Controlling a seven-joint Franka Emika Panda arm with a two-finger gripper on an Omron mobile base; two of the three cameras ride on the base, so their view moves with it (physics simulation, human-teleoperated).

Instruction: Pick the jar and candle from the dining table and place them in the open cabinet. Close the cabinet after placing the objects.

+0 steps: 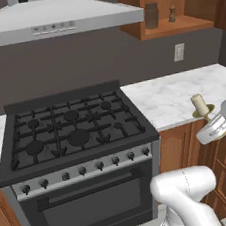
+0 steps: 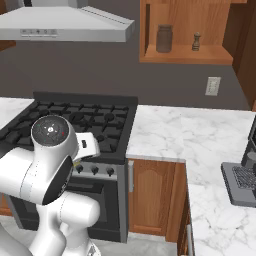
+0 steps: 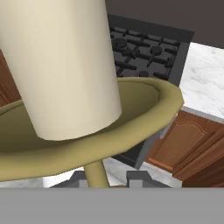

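Above the counter edge: you carry the candle (image 1: 200,104) beside the stove (image 1: 75,135), well below the open cabinet (image 1: 174,26).
Claw: your gripper (image 3: 104,180) is closed on the thin stem under the candle's brass dish; the fingertips (image 3: 138,178) sit on either side of it.
Jar: the jar (image 2: 164,38) already stands on the cabinet shelf, with a small dark pepper mill (image 2: 196,41) to its right.
Risk of slipping: the stem is narrow and smooth, so you may see the candle twist or tilt in the grip if you swing fast.
Risk at the shelf: you could knock the jar or the mill when you set it down; aim for the gap between them.
Risk at the hood: the range hood (image 1: 57,19) juts out near your lifting path.
Door: not yet closed.
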